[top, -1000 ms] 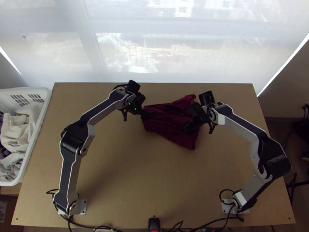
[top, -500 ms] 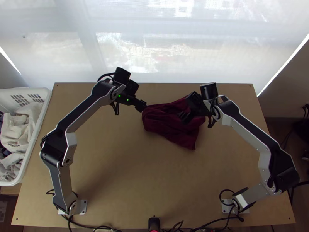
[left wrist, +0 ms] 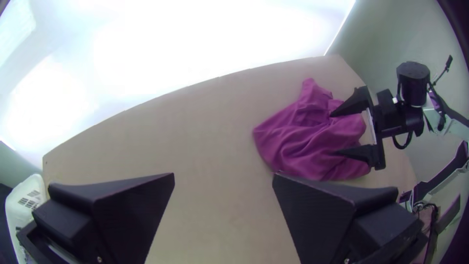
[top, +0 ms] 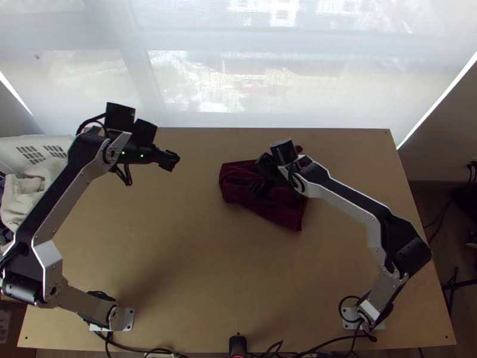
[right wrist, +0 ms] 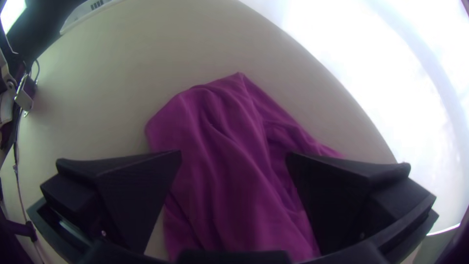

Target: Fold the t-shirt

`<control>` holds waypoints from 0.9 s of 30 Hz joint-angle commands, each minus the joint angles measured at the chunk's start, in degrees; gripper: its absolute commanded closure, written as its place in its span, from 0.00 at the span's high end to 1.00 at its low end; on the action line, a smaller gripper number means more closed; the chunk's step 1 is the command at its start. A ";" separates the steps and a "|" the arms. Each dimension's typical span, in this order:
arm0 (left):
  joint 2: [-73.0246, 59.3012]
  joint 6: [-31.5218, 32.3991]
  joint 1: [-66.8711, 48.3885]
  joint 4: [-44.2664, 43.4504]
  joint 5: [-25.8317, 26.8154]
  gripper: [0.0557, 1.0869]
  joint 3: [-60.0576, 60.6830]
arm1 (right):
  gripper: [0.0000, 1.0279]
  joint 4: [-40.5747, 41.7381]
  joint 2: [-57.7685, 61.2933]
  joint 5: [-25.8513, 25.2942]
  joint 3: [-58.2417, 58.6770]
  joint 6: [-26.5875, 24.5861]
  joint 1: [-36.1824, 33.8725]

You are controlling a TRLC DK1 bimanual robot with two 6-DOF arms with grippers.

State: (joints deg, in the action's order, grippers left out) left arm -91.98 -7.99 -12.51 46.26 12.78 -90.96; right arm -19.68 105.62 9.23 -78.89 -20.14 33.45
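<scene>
Drawn back toward the basket [top: 9, 152] since the earlier frames: left hand [left wrist: 223, 177], open, nothing between the fingers, well apart from the cloth. Shifted across the shirt too: right hand [right wrist: 234, 156], also spread open, above the folds; contact impossible to tell. Bunched and creased on the surface [top: 197, 268] beneath the right hand: the t-shirt [top: 277, 210]. Likely trouble: pinching several layers at once because of overlapping creases, then lifting a lump instead of one edge, or dragging everything sideways for lack of a second grip.
</scene>
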 commanded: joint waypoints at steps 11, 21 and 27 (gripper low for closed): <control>15.61 0.34 10.23 2.78 -0.03 0.95 13.26 | 0.96 1.58 13.82 -0.97 -3.99 -0.95 -4.98; 16.49 0.17 12.34 3.40 -0.03 0.95 13.88 | 0.96 0.52 13.64 -0.88 -2.58 -3.94 -17.81; 16.49 0.25 12.34 3.40 -0.03 0.95 13.88 | 0.96 0.08 13.29 -0.88 -1.35 -6.67 -22.55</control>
State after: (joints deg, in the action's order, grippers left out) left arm -75.83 -7.75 -0.62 49.60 12.62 -77.32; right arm -18.57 118.87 9.06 -81.56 -24.14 16.88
